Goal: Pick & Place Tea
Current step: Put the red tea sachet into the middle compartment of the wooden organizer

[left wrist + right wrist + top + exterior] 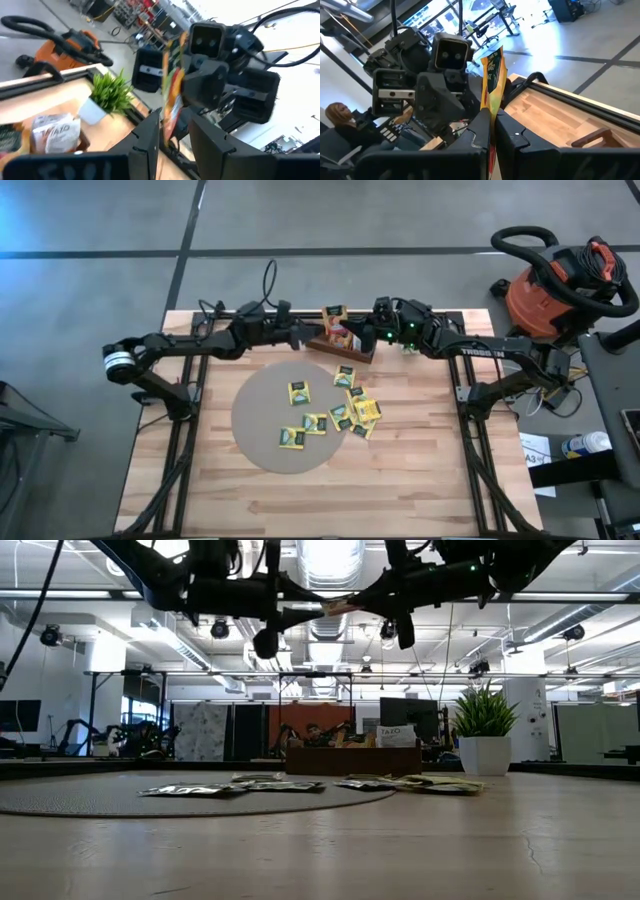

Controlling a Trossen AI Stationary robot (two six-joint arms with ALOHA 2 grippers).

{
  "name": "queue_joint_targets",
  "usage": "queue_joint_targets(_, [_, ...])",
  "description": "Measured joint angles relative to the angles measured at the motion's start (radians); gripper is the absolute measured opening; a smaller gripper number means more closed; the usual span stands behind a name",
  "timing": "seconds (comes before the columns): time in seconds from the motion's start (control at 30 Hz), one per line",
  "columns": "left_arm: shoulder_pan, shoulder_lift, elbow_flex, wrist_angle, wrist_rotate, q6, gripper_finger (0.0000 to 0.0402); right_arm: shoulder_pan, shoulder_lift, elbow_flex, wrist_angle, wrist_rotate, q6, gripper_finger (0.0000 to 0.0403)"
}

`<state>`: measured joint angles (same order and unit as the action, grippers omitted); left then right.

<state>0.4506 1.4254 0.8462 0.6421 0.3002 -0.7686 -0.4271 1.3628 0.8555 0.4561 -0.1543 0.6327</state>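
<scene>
Two matte black jointed arms; left arm [190, 343] carries white-banded joint beside wooden table [420, 480], looped black cable; right arm [490, 350] bears white lettering, green lights.

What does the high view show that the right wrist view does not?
Only the high view shows the loose yellow paper tea sachets lying on the round grey mat, plus the orange shop vacuum on the floor. Only the right wrist view shows the right gripper shut on an upright orange-yellow sachet, and a person behind. Both show the brown wooden tray and the left gripper.
</scene>
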Motion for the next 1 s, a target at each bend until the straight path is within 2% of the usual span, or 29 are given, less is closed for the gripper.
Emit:
queue_joint_targets(0.33, [0.0, 0.05, 0.005, 0.067, 0.008, 0.01, 0.0101, 0.0, 0.0, 0.0, 0.0, 0.0, 0.008, 0.0009])
queue_joint_targets(0.47, [0.0, 0.091, 0.041, 0.076, 0.043, 0.011, 0.0096, 0.0, 0.0, 0.001, 0.001, 0.0, 0.008, 0.0009])
queue_joint_targets(0.6, [0.0, 0.103, 0.07, 0.078, 0.067, 0.038, 0.0069, 0.0, 0.0, 0.001, 0.0, -0.001, 0.007, 0.0013])
queue_joint_targets(0.77, [0.002, 0.101, 0.072, 0.07, 0.069, 0.09, 0.0012, 0.0, 0.0, 0.001, -0.004, -0.008, 0.006, 0.0025])
queue_joint_targets(1.0, [0.002, 0.1, 0.071, -0.008, 0.07, 0.179, 0.0005, -0.009, -0.005, 0.001, -0.067, -0.034, -0.005, 0.006])
